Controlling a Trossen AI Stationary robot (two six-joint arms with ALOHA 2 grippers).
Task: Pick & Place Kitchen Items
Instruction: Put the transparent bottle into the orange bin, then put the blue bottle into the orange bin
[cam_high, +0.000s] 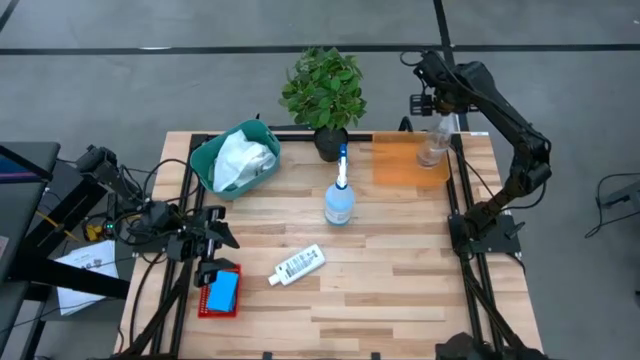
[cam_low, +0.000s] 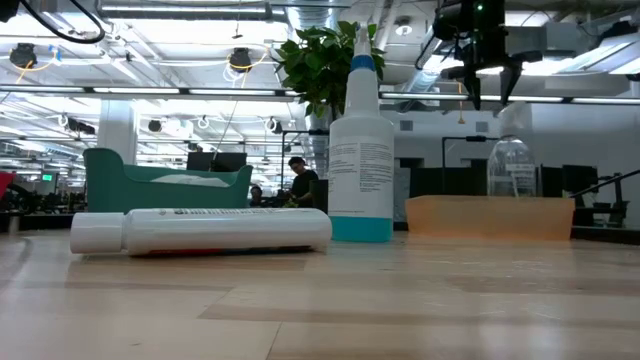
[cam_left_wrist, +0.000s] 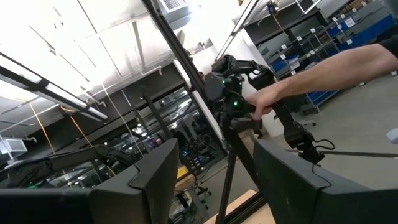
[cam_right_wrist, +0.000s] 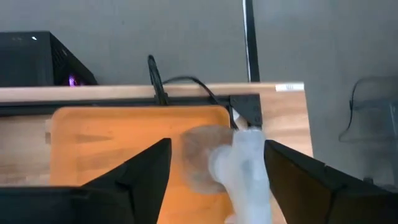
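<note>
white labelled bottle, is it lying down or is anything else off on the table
Yes: the white labelled bottle lies on its side mid-table, while both spray bottles, blue-topped and clear in the orange tray, stand upright. Nothing looks spilled.

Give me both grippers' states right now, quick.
Left gripper: open, holding nothing, raised at the table's left edge.
Right gripper: open, above the clear spray bottle standing on the orange tray.

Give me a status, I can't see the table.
Right gripper open above clear spray bottle standing on orange tray. Left gripper open, waiting beside blue sponge. Nothing in the way.
</note>
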